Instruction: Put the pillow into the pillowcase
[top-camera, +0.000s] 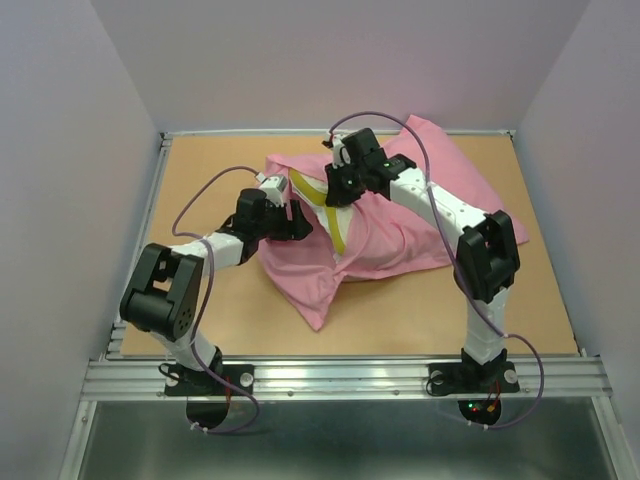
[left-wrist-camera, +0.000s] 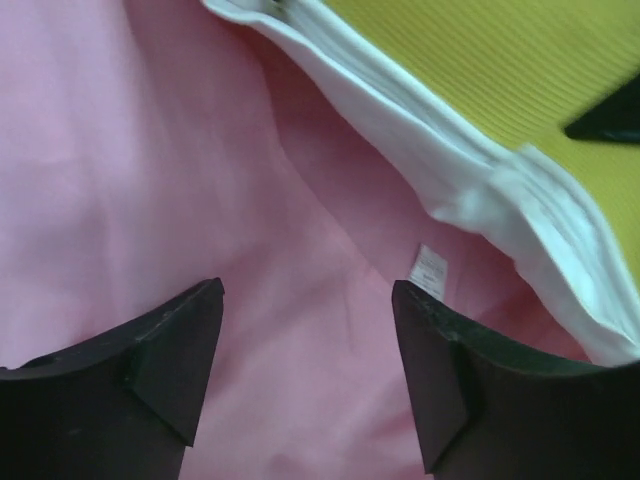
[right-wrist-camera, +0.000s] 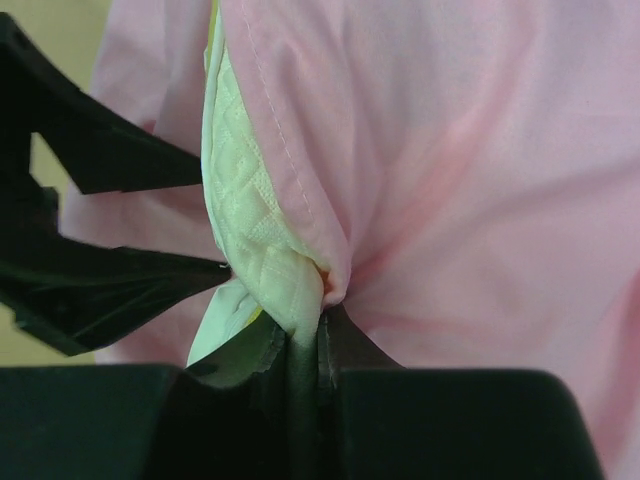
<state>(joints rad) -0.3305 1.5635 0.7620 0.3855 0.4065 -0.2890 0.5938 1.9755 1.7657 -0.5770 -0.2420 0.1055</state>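
The pink pillowcase (top-camera: 400, 225) lies bunched over the middle of the table. The cream pillow (top-camera: 318, 195) with its yellow band pokes out at the case's left opening, mostly covered. My right gripper (top-camera: 335, 190) is shut on the pillow's quilted edge (right-wrist-camera: 258, 230) together with the pillowcase hem (right-wrist-camera: 300, 180). My left gripper (top-camera: 297, 222) is open just left of the opening, its fingers (left-wrist-camera: 170, 350) hovering over pink cloth (left-wrist-camera: 150, 180), holding nothing. The pillow's white edge and yellow band (left-wrist-camera: 500, 70) show at the upper right of the left wrist view.
The wooden tabletop (top-camera: 210, 180) is walled by lilac panels on three sides. The metal rail (top-camera: 340, 375) with the arm bases runs along the near edge. The left gripper's dark fingers (right-wrist-camera: 90, 240) show at the left of the right wrist view.
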